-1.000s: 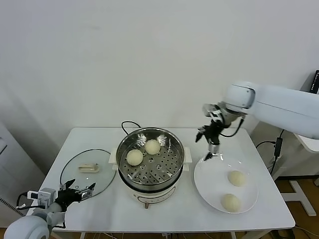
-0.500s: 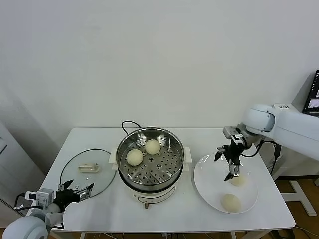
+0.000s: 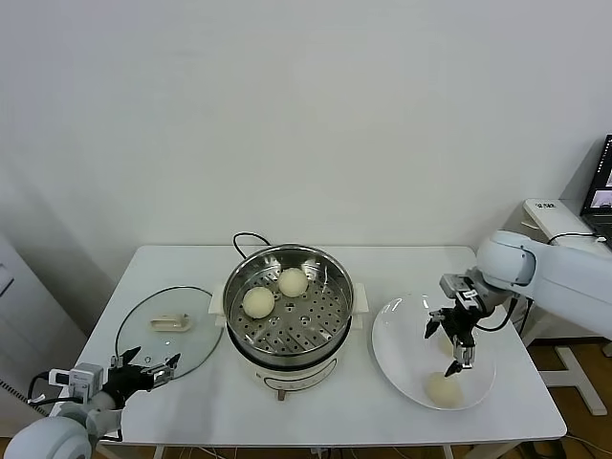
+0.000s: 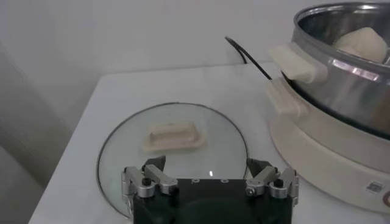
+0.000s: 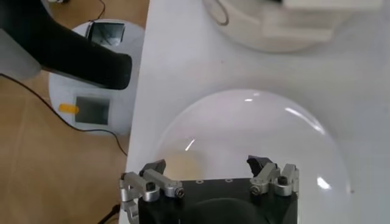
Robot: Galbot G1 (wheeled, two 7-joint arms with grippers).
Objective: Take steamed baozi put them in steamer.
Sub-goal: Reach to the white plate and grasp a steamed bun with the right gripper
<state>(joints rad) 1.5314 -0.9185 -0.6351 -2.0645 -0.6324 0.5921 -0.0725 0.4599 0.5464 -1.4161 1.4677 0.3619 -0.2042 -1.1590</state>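
Note:
The steamer (image 3: 337, 308) stands mid-table with two baozi inside, one at the left (image 3: 258, 302) and one behind it (image 3: 293, 281). The left wrist view shows its wall (image 4: 341, 79) and one bun (image 4: 361, 44). A third baozi (image 3: 443, 387) lies at the front of the white plate (image 3: 397, 359). The fourth is mostly hidden behind my right gripper (image 3: 444, 349), which hangs open and empty just over the plate. The right wrist view shows this gripper (image 5: 210, 165) open above the plate (image 5: 256, 128). My left gripper (image 3: 151, 363) is open and parked at the table's front left.
The glass lid (image 3: 196, 311) with a cream handle (image 3: 170, 323) lies left of the steamer, just ahead of the left gripper (image 4: 210, 167); it also shows in the left wrist view (image 4: 183, 115). The black cord (image 3: 244, 237) runs behind the steamer. The table's right edge is close to the plate.
My right gripper has moved from beside the steamer's right rim, right and down, to just over the plate's baozi. It stayed open. The left arm barely moved.

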